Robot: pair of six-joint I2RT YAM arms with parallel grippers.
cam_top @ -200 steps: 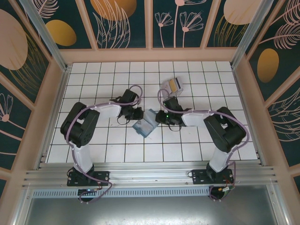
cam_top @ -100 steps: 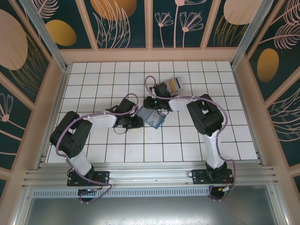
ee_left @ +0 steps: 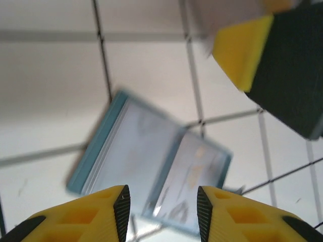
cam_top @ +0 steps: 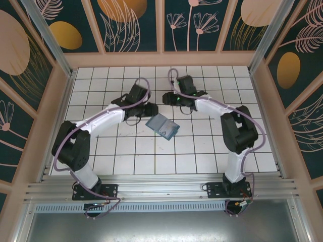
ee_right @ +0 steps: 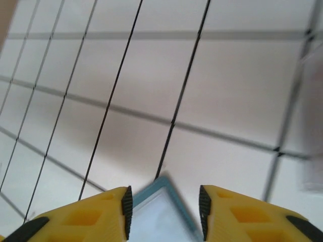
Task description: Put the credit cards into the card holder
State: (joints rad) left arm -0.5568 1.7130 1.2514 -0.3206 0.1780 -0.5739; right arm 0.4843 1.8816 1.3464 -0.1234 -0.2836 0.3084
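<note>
The teal-blue card holder [cam_top: 162,126] lies open and flat on the white grid table, its pale inner faces up. In the left wrist view the card holder [ee_left: 151,161] sits below my left gripper [ee_left: 161,194], which is open with nothing between its fingers. My left gripper [cam_top: 150,110] hovers just behind the holder's left end. My right gripper [cam_top: 169,99] is further back and open. One corner of the card holder [ee_right: 166,206] shows beneath my right gripper [ee_right: 162,194]. The credit cards are hidden under the right wrist in the top view.
The right gripper's yellow finger [ee_left: 242,50] and black body fill the upper right of the left wrist view, close to my left gripper. Wooden walls [cam_top: 161,59] ring the table. Open grid squares lie in front of the holder.
Both grippers have opened and drawn back from the card holder, which now lies spread flat. The right arm has swung to the back, over where the cards lay.
</note>
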